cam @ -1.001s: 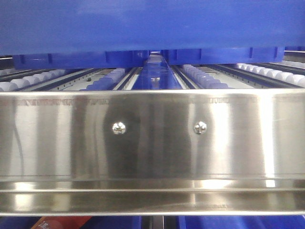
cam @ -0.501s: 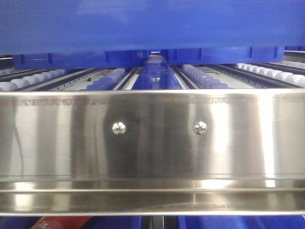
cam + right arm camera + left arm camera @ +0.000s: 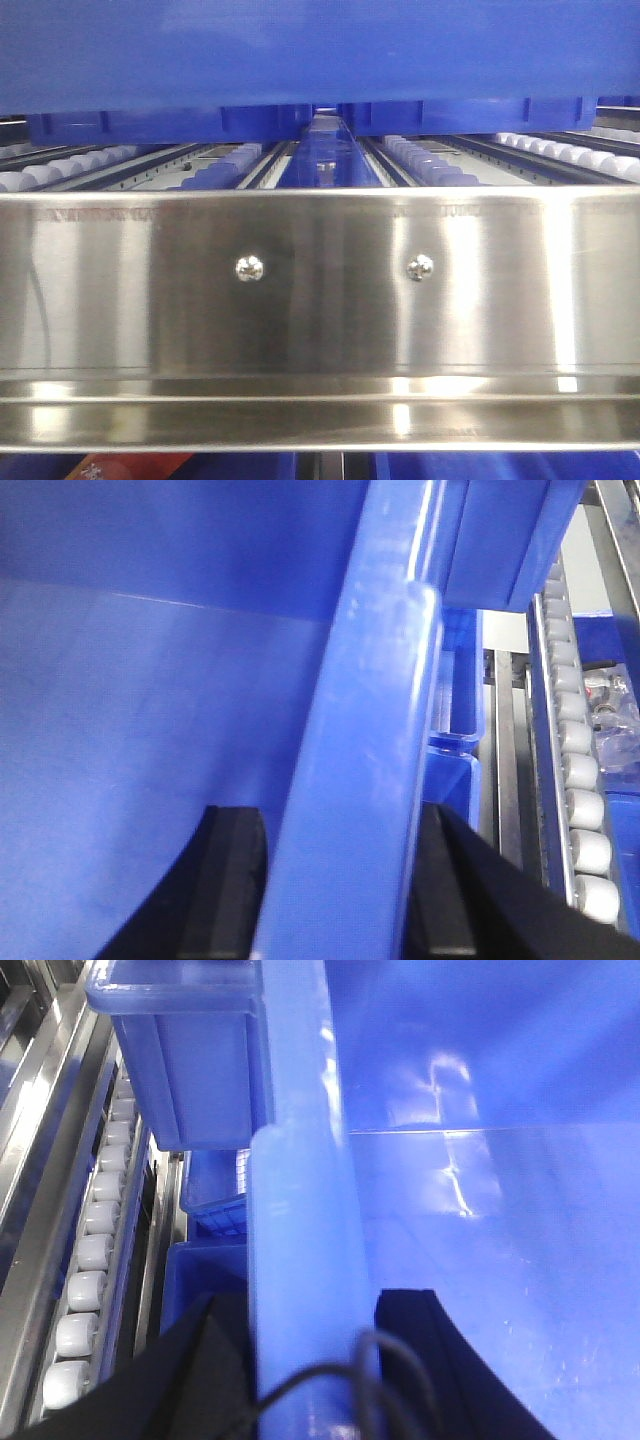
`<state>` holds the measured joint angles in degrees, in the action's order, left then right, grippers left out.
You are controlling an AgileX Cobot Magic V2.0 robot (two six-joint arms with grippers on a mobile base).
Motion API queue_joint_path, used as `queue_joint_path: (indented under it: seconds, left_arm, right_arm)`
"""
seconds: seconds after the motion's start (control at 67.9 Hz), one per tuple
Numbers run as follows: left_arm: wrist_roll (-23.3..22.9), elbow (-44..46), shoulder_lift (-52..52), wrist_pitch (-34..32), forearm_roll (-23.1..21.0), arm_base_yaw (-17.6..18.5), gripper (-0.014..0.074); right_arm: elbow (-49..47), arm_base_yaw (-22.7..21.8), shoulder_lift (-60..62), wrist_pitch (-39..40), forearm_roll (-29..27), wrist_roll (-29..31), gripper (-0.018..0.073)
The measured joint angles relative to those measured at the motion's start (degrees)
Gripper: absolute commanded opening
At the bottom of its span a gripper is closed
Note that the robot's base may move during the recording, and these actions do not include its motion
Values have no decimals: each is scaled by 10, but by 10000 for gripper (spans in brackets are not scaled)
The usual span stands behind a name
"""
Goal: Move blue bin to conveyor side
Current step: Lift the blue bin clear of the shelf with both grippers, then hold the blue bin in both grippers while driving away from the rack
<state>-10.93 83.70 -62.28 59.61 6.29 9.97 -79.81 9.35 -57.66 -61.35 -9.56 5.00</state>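
**A:** Where is the blue bin (image 3: 320, 50) located?

**B:** It is the largest item present. In the front view its glossy wall fills the whole upper band. It sits on the far side of the steel rail (image 3: 320, 320) and above the roller tracks (image 3: 425, 160). Whether its base rests on those tracks cannot be determined from this position.

**A:** Describe the rail.

**B:** It is a polished stainless strip spanning the full width at the near edge. Two screws (image 3: 249, 267) sit at the same height, well apart, either side of centre.

**A:** Are there other containers?

**B:** Yes. The left wrist view shows a smaller bin (image 3: 185, 1070) beyond the held rim, on the left, above a line of white rollers (image 3: 85, 1290). The right wrist view shows a further bin (image 3: 510, 540) on the far right, with more rollers running along the right edge.

**A:** What is the condition of each claw?

**B:** The left claw (image 3: 310, 1360) straddles the thick rolled rim. One of its black fingers (image 3: 200, 1370) is outside the wall and the other is inside. Both are closed against the rim, pinching it. A thin dark cable (image 3: 330, 1385) loops across the rim at that point. The right claw (image 3: 335, 880) grips the opposite rim in the same way, with one pad (image 3: 235, 880) inside the bin and one outside, pressed onto the plastic.
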Motion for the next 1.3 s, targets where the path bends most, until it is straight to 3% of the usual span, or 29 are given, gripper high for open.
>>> queue_joint_path:
  seconds: [1.296]
  left_arm:
    - [-1,0,1,-6,5,0,2]
  right_arm:
    - [0,0,0,12,0,1,-78]
